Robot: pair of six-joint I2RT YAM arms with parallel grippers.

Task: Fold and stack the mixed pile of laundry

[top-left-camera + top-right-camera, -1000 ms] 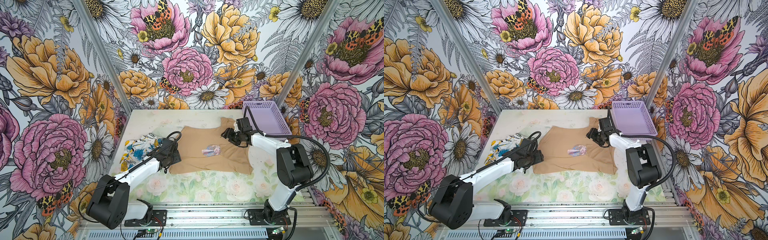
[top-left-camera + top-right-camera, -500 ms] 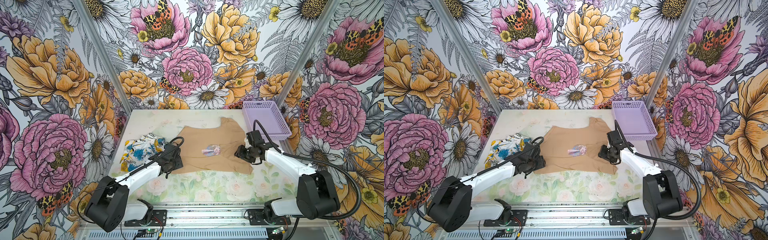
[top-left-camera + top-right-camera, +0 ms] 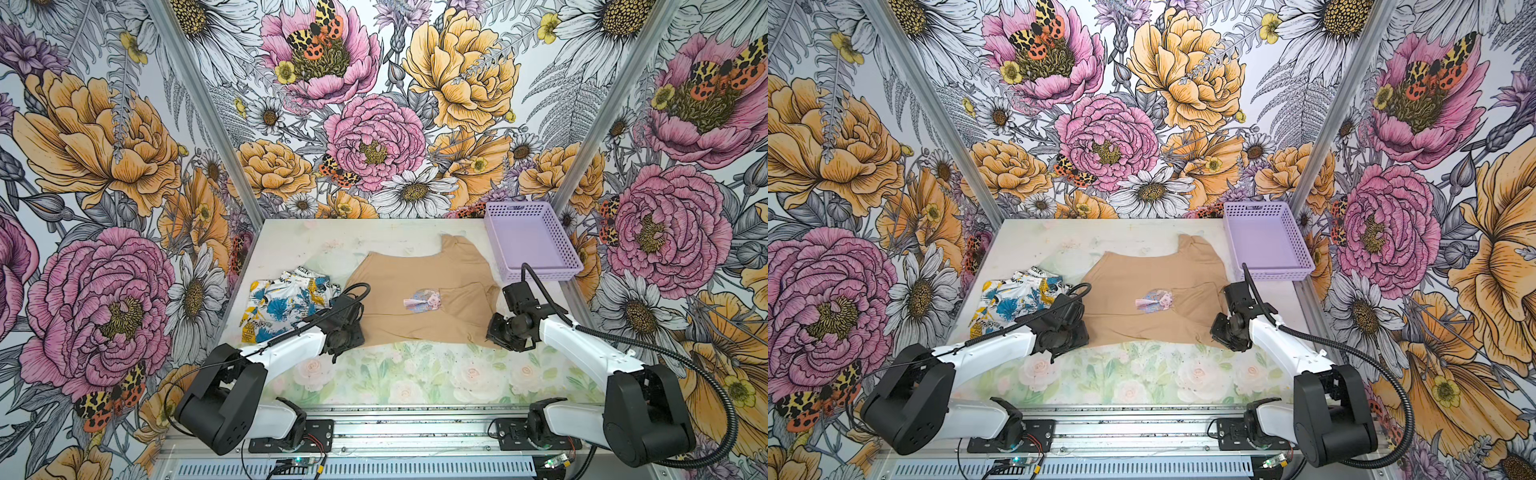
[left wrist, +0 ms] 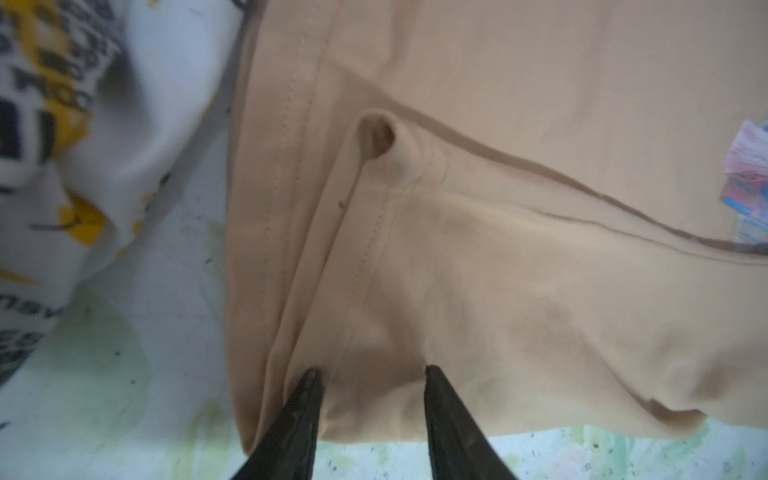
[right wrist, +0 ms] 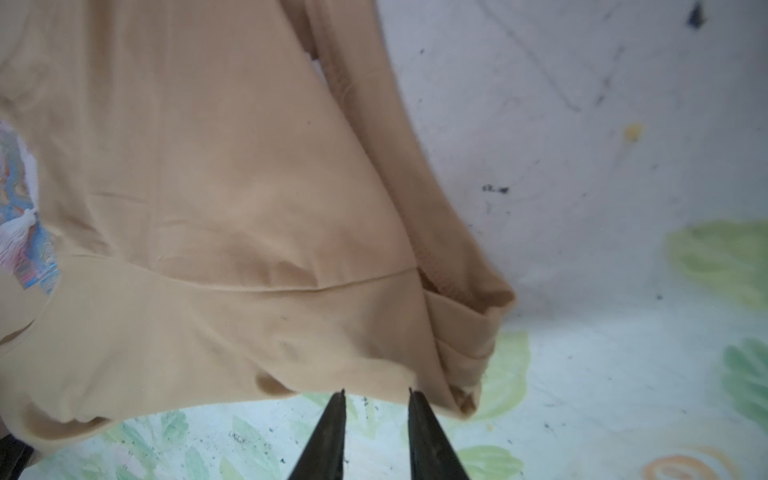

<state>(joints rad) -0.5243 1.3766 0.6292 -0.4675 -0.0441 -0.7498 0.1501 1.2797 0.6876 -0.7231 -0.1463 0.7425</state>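
**Top views.** In both top views I see the counter, white on its far half, with a pale rose-and-leaf print along the near edge. Floral-mural walls enclose it on three sides. A lavender basket sits at the far right corner. The tan garment lies spread flat mid-counter, with a small pastel print patch near its centre. The patterned garment, white with blue and yellow, lies crumpled just beside its left edge. The left gripper is at the tan garment's near left corner, the right gripper at its near right corner.

**Left wrist view.** The fingers stand apart, both tips on the tan cloth beside a stitched seam, with cloth spanning the gap.

**Right wrist view.** The fingers stand narrowly apart, tips at the hem edge. I cannot tell whether cloth is caught.

**Change.** One second earlier the right gripper was at the garment's far right, near the basket. The left gripper has shifted nearer along the left edge. Both garments lie unchanged.
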